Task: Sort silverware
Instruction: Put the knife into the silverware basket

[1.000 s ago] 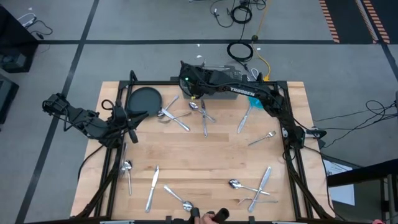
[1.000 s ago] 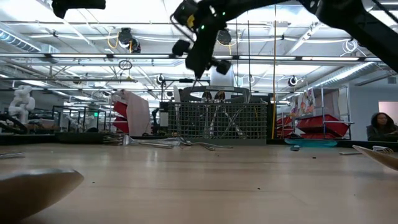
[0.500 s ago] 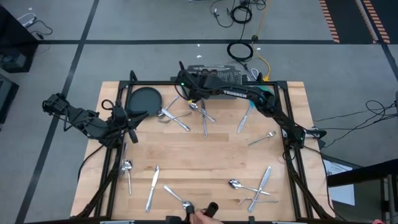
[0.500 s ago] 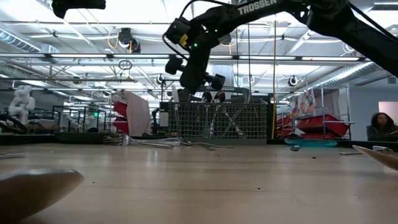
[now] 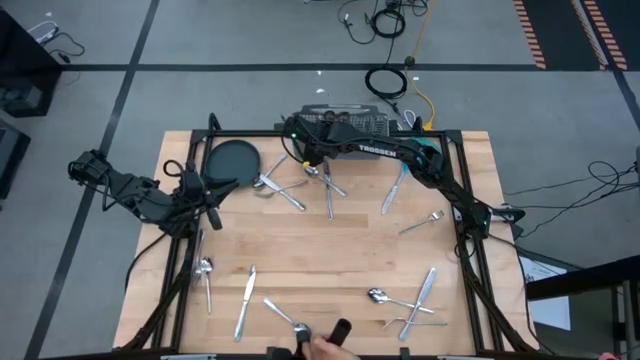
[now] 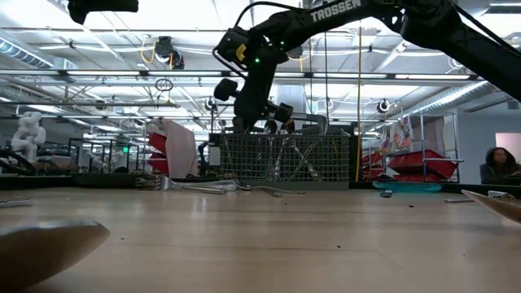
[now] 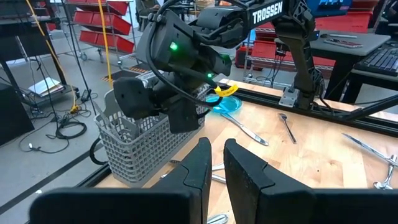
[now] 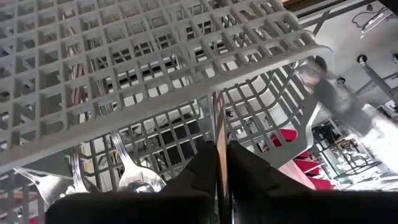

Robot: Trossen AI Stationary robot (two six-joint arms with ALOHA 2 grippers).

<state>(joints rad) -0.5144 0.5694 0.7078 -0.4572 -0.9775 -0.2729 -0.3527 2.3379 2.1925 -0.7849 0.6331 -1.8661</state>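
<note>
While stretched long across the far edge of the pale planked wooden table (image 5: 330, 250), reaches with the dark two-finger right gripper (image 5: 298, 132) to just above the grey square-grid wire-mesh caddy (image 5: 350, 122). Pinches, fingers almost together, what looks like a slim shiny silver metal utensil (image 8: 216, 124), seen edge-on and pointing down into the basket; cannot tell fork, knife or spoon. Shows several glossy pieces already standing inside the mesh. Leaves the other shiny silverware (image 5: 245, 300) strewn flat about the boards, some crossed, a few near the dark round matte plate (image 5: 232, 158). Stays folded high at the table's left edge, dark left gripper (image 5: 212, 208) just beside that plate, fingers nearly touching, gripping nothing.
</note>
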